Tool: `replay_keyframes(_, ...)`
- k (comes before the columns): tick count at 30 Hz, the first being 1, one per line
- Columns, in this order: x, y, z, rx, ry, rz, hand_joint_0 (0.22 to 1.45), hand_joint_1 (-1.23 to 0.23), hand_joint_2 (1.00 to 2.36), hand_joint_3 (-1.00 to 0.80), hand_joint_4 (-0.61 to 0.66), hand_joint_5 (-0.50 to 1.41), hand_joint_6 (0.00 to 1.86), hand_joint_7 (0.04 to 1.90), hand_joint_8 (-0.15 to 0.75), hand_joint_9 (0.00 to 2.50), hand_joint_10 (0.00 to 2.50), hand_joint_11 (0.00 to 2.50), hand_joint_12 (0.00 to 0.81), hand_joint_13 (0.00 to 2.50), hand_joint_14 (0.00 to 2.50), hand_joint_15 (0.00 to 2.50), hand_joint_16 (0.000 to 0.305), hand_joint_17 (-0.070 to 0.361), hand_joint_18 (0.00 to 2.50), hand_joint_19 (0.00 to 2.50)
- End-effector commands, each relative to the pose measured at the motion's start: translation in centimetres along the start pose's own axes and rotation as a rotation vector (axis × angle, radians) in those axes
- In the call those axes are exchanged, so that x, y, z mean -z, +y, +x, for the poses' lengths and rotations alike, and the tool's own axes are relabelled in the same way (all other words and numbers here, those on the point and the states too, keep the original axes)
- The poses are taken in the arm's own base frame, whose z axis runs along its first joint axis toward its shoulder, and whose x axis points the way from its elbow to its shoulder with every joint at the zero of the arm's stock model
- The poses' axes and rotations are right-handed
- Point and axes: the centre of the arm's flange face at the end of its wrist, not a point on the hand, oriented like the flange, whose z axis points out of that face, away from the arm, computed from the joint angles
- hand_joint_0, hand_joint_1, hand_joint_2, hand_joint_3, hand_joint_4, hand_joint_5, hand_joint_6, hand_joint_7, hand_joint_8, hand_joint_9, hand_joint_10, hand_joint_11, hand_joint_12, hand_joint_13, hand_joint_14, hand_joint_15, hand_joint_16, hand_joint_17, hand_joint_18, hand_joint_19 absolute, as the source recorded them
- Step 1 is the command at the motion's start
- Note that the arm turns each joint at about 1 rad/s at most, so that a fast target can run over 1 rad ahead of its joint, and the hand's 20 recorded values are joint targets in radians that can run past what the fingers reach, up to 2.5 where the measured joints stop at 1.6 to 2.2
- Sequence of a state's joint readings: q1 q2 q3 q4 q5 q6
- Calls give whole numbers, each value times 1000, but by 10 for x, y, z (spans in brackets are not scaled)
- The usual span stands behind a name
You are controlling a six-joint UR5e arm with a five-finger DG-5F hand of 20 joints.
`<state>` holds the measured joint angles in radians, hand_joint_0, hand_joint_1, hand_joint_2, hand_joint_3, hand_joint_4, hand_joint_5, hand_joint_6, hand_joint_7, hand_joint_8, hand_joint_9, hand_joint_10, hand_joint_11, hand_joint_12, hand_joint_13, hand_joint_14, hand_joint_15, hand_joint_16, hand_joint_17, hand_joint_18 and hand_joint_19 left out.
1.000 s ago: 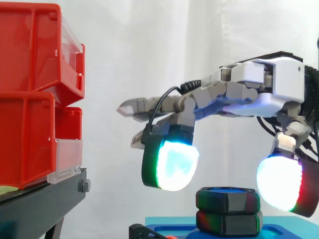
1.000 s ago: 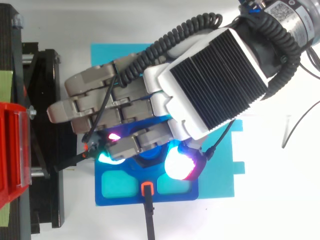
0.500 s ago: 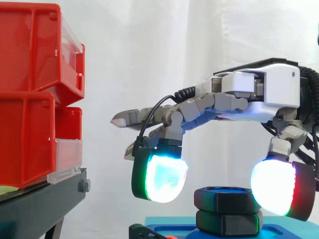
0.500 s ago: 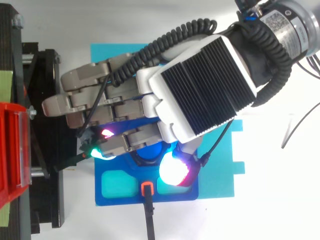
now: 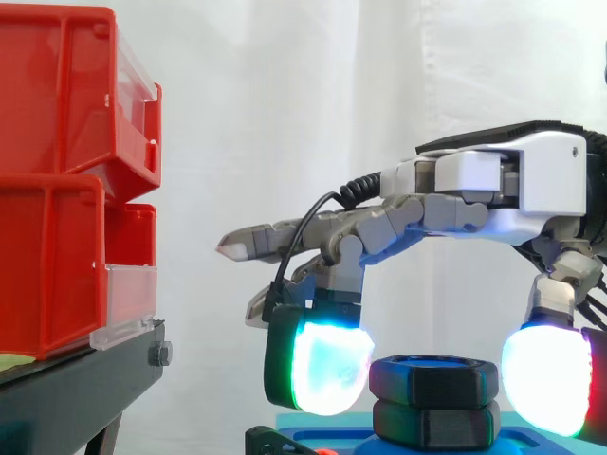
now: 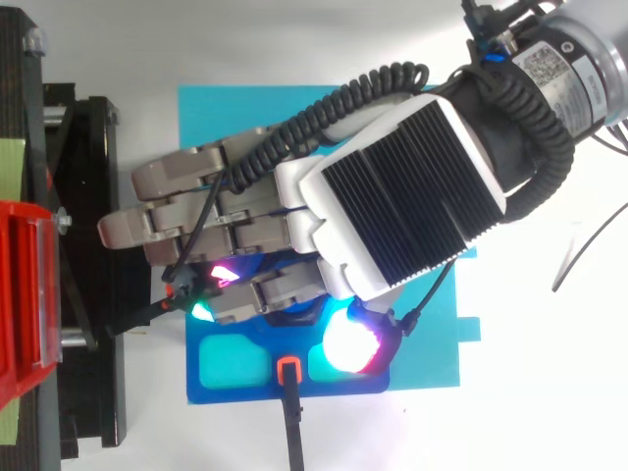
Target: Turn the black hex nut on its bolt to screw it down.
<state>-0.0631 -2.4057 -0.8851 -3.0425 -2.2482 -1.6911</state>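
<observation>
Now the hand hangs over a cyan mat on a white table.

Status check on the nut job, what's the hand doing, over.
Hand open, straddling black hex nut. Pads level with it, one clearly apart. Nut ungripped. Nothing in the way.

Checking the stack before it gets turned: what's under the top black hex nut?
Directly beneath the black hex nut sits a second black hex piece, resting on a blue base. Any bolt thread is hidden inside them.
</observation>
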Motion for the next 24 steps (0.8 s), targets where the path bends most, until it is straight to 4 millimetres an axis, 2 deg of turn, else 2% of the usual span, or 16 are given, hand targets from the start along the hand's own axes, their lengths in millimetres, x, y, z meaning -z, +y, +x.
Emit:
replay_keyframes(1,1,1,1,5,12,-2,400,-471,1000,-500,349,-129,501,905,392,385,2,72,311,105,0,0,48,108,0,267)
replay_keyframes(7,2,2,1,8,16,-3,443,-476,1000,-500,334,-127,502,906,369,390,2,79,286,100,0,0,43,96,0,278)
replay_keyframes(14,2,2,1,8,15,-4,524,-574,1000,-500,307,-122,502,941,340,392,2,84,249,95,0,0,36,81,0,270)
replay_keyframes(24,2,2,1,8,16,-3,534,-615,1000,-500,310,-119,502,957,337,398,2,94,246,99,0,0,35,79,0,266)
